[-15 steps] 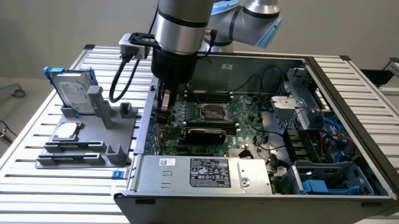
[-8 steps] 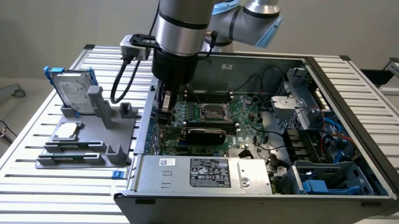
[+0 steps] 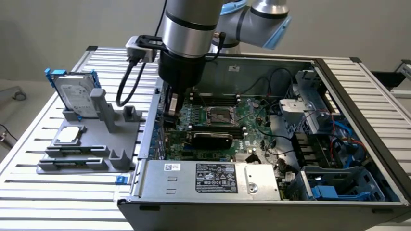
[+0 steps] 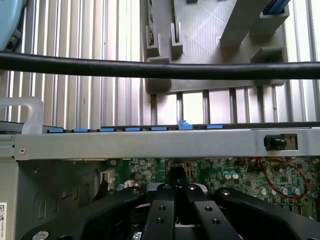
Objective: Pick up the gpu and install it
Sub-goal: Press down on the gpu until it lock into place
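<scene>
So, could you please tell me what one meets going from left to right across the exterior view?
Hard drive with blue rails → grey holder rack → end effector → gpu → blue drive cage.

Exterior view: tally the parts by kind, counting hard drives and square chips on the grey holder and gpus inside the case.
Hard drive: 1
Square chip: 1
Gpu: 1
Total: 3
</scene>
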`<action>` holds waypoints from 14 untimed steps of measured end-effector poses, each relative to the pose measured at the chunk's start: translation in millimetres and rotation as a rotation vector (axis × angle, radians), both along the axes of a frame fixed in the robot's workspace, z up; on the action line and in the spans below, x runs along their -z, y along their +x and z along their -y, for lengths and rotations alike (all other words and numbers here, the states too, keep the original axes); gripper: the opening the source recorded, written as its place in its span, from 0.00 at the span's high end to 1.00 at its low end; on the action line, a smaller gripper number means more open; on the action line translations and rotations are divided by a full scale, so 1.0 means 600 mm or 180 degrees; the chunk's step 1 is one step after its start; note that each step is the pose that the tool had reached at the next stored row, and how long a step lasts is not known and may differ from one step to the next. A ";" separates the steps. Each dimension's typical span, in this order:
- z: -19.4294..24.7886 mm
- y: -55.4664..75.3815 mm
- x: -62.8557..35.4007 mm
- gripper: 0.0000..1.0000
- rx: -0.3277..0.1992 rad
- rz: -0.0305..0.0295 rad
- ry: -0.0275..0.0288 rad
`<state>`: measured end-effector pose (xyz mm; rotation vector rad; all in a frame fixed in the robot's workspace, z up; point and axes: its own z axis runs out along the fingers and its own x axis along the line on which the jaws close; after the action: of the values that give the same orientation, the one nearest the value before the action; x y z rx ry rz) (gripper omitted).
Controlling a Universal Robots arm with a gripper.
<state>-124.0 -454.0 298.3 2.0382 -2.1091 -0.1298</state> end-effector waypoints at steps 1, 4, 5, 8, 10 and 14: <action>-0.0009 0.000 0.000 0.89 0.0003 0.0000 0.0001; -0.0046 0.000 0.001 0.89 0.0018 0.0000 0.0004; -0.0060 0.000 0.001 0.89 0.0024 0.0000 0.0004; -0.0094 0.000 0.003 0.89 0.0039 0.0000 0.0004; -0.0096 0.000 0.005 0.89 0.0042 0.0000 0.0004; -0.0097 0.000 0.008 0.89 0.0052 -0.0002 0.0004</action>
<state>-124.0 -448.2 293.3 2.0218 -2.1262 -0.1341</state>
